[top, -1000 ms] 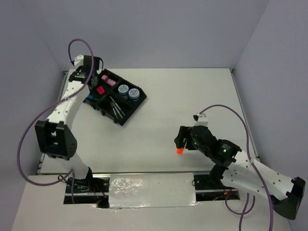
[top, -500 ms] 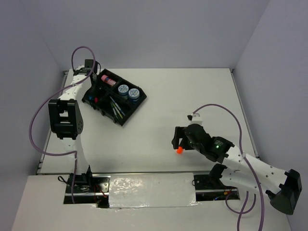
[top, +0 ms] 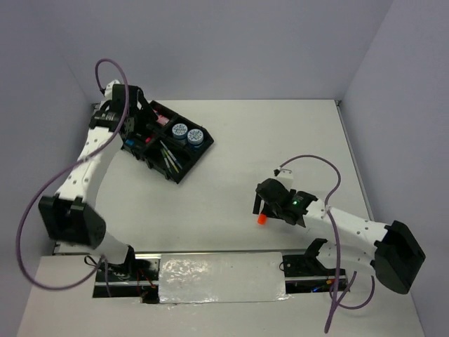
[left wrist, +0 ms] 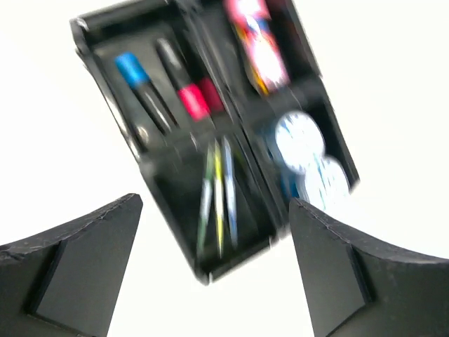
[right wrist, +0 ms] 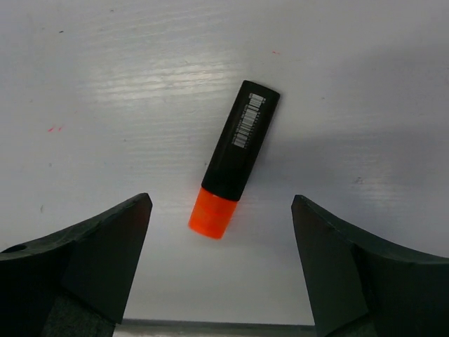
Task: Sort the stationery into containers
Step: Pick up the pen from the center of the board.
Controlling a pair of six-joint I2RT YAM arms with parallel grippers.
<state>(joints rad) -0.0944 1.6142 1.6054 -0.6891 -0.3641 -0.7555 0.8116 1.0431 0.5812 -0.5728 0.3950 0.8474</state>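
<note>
The left arm rises from its base at the near left, folds at a low joint and runs its long white link far forward to a wrist bent over at the top. The left hand points downward, its two dark fingers spread wide and gripping nothing. The right arm swings out to the right, folds there, and runs its forearm back leftward and low. The right hand faces down at a slant, fingers wide apart, closed on nothing.
</note>
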